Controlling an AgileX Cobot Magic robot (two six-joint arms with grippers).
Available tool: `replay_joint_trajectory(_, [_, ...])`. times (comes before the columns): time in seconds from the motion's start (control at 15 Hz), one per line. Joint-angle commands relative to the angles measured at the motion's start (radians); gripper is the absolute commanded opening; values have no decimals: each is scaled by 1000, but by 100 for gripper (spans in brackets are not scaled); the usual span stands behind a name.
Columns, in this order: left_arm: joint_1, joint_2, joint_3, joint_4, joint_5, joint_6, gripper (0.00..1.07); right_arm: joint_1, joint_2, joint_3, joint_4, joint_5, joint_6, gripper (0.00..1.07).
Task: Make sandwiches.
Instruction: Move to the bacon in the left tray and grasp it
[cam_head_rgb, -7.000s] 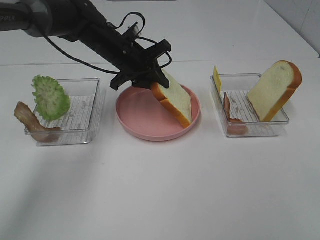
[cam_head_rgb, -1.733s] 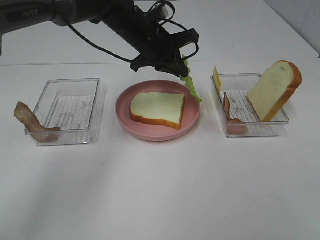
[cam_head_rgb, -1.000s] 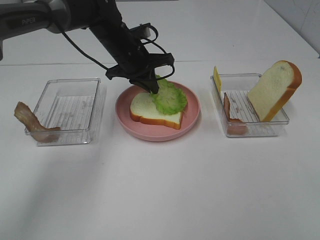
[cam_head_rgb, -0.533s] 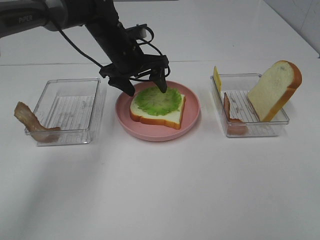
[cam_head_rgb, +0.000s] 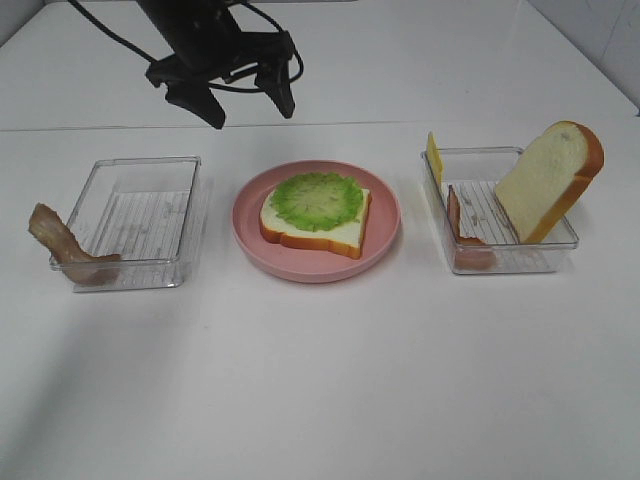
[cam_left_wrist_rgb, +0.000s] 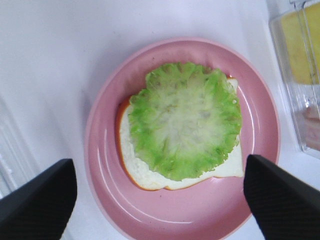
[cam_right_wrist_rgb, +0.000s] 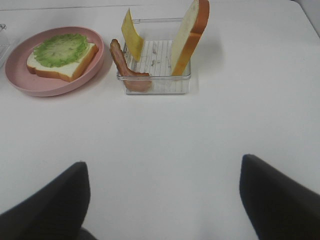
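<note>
While the left gripper (cam_head_rgb: 252, 105) hangs empty, jaws spread, upper left of the high view, the sandwich (cam_head_rgb: 315, 212), so far one bread slice topped with lettuce (cam_head_rgb: 317, 198), lies on the pink plate (cam_head_rgb: 385, 235), centre frame. Right gripper (cam_right_wrist_rgb: 162, 210) likewise spread, empty.

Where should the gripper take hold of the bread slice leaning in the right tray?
Pinch the bread slice near its crusted top, descending from above with a jaw on each flat face; it stands tilted, its top clear above the tray wall.
</note>
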Motion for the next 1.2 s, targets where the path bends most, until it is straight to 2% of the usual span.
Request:
replay_joint_trajectory(0.07, [27,-62,-4,35,82,-15,85,-7,-13,1,7,-9,-12,77])
replay_joint_trajectory(0.2, [53,-123,30,81,82,-26,82,-7,-13,1,7,-9,-12,77])
replay_joint_trajectory(0.33, [69,-206,108,136,82,-26,79,-7,-13,1,7,-9,-12,77])
replay_joint_trajectory(0.47, [85,-301,231,192,82,-31,78,-7,-13,1,7,-9,-12,77])
replay_joint_trajectory(0.53, [89,-321,267,198,82,-34,78,-7,-13,1,7,-9,-12,77])
replay_joint_trajectory(0.73, [131,-461,469,203,82,-71,78,-7,-13,1,7,-9,-12,77])
replay_joint_trajectory(0.87, [162,-538,603,224,82,-76,78,-7,-13,1,7,-9,-12,77])
replay_joint_trajectory(0.93, [196,-601,725,236,82,-75,78,-7,-13,1,7,-9,-12,77])
replay_joint_trajectory(1.2, [238,-628,856,294,79,-83,78,-7,-13,1,7,-9,-12,77])
